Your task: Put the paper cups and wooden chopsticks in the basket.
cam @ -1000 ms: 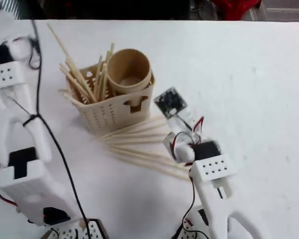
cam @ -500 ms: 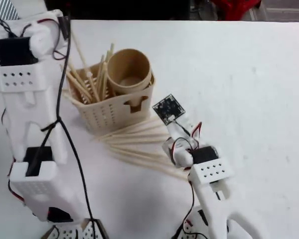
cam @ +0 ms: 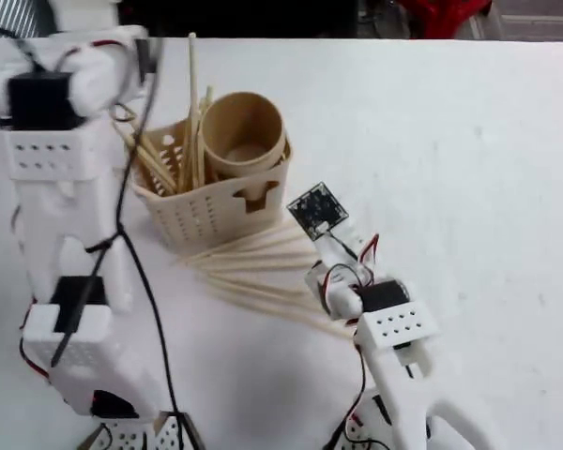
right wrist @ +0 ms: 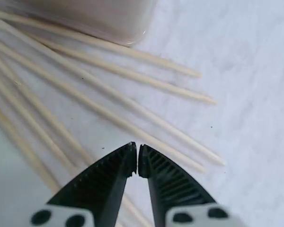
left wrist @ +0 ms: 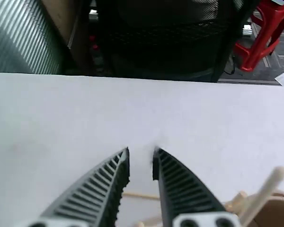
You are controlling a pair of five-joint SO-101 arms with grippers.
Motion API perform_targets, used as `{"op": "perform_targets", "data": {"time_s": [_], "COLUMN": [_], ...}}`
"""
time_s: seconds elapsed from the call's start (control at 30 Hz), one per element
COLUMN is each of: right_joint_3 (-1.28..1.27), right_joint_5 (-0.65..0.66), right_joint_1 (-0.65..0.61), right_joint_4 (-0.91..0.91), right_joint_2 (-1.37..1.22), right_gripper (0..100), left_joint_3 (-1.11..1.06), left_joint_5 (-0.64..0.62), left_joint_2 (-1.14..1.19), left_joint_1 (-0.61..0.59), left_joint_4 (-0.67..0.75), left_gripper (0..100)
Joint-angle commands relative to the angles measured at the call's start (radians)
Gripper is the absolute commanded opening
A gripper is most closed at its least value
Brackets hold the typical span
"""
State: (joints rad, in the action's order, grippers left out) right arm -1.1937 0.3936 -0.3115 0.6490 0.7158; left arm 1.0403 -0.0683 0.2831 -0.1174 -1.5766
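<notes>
Step in hand, as we read it: get the loose pale wooden chopsticks (cam: pixel 258 267) off the white surface (cam: pixel 469 141) & into the beige slotted plastic basket (cam: pixel 216 211). They lie fanned on the surface just beside the basket's near wall, approx. parallel, some touching. A tan paper cup (cam: pixel 246 131) already sits in the basket, w/ a bundle of upright wooden chopsticks (cam: pixel 190 131) leaning beside it.

The right gripper (right wrist: pixel 137 152) hangs just over the fan. Its jaws are pressed together, tips touching, nothing between them. So first we need to spread the jaws, wide enough for one stick or two adjacent, no more. We'd go down across a stick, not along it, & near its middle so it doesn't tip when lifted. The sticks are thin & round & will prob. roll or slip, so we set the tips right down to the surface before closing. An outer stick of the fan is best: fewer neighbours to knock.

The left gripper (left wrist: pixel 140 155) is up near the far edge of the surface, beyond the basket, jaws slightly spread, holding nothing.

Main risk: a lifted stick swings into the standing bundle or the cup. We'd tilt it steep & lower it in on the bundle's side, away from the cup.
</notes>
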Motion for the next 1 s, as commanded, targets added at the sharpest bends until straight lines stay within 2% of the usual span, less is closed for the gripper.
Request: {"op": "perform_targets", "data": {"time_s": [0.0, 0.17, 0.27, 0.33, 0.43, 0.57, 0.67, 0.83, 0.97], "right_joint_3": [0.006, 0.006, 0.005, 0.005, 0.005, 0.005, 0.005, 0.003, 0.000], "right_joint_5": [0.009, 0.009, 0.009, 0.009, 0.009, 0.009, 0.009, 0.009, 0.009], "right_joint_1": [-0.012, -0.012, -0.012, -0.012, -0.012, -0.012, -0.012, -0.012, -0.012], "right_joint_4": [-0.018, -0.018, -0.018, -0.018, -0.018, -0.018, -0.018, -0.018, -0.018], "right_joint_2": [0.019, 0.019, 0.019, 0.019, 0.019, 0.019, 0.019, 0.019, 0.019], "right_gripper": [2.1, 2.1, 2.1, 2.1, 2.1, 2.1, 2.1, 2.1, 2.1], "left_joint_3": [0.034, 0.034, 0.035, 0.037, 0.041, 0.041, 0.043, 0.129, 0.192], "left_joint_5": [0.014, 0.018, 0.021, 0.038, 0.087, 0.069, 0.071, 0.075, 0.077], "left_joint_2": [-0.047, -0.045, -0.047, -0.050, -0.048, -0.047, -0.054, -0.125, -0.183], "left_joint_1": [-0.018, 0.160, 0.217, 0.193, 0.068, -0.073, -0.074, 0.004, -0.015], "left_joint_4": [0.002, -0.005, -0.015, -0.026, -0.023, -0.017, -0.020, -0.057, -0.083], "left_gripper": [10, 10, 10, 10, 10, 10, 10, 10, 10]}}
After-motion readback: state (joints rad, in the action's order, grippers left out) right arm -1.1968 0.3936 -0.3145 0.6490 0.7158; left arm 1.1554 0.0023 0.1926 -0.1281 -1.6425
